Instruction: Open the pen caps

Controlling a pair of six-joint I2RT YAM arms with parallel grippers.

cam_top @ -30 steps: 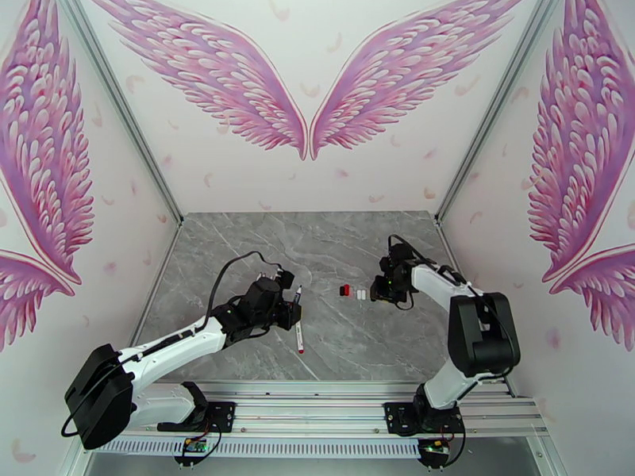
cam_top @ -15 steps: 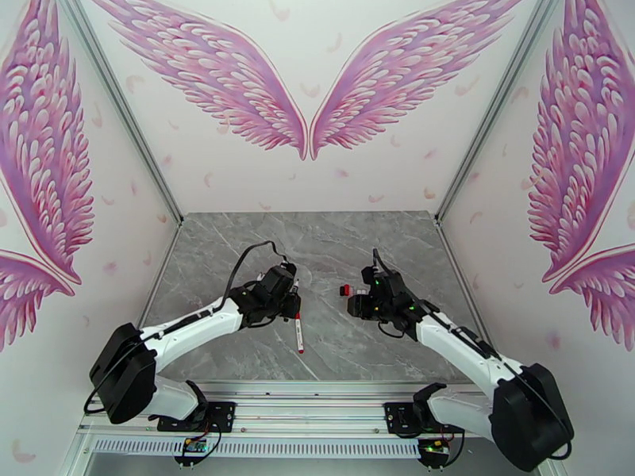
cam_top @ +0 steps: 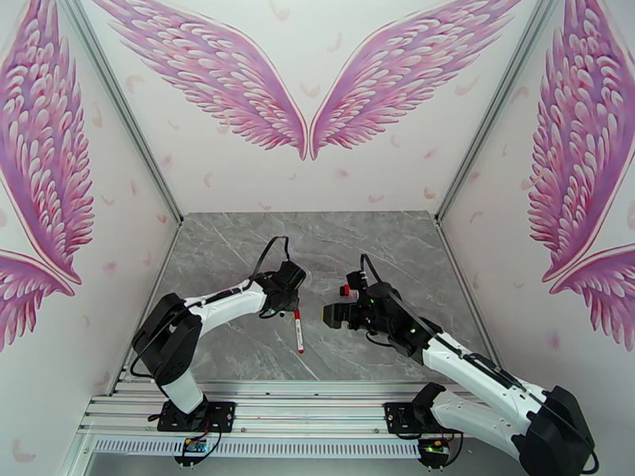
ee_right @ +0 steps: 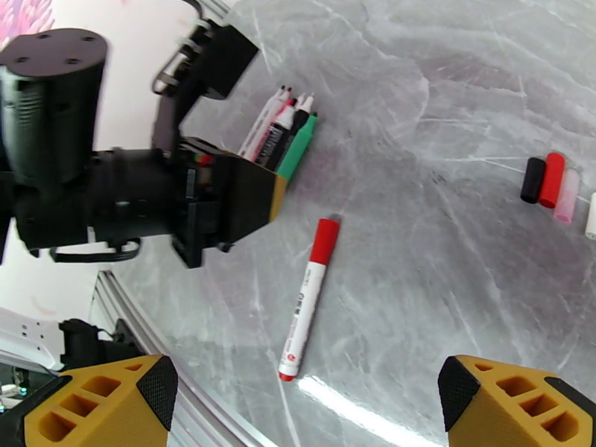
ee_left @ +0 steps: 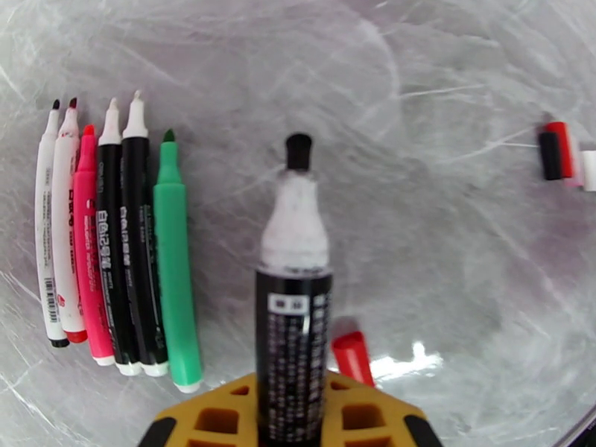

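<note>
L arm stretched toward the middle, L tool [ee_left: 294, 420] clamped on uncapped black marker [ee_left: 293, 329]; R arm reaches left, R tool [ee_right: 305, 404] wide open, empty.

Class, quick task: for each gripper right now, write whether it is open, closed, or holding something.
Left gripper: closed on the black marker, whose tip is bare.
Right gripper: open, holding nothing.

Eight pens [ee_left: 175, 262] (one capped), at least five loose caps [ee_right: 552, 179]
</note>
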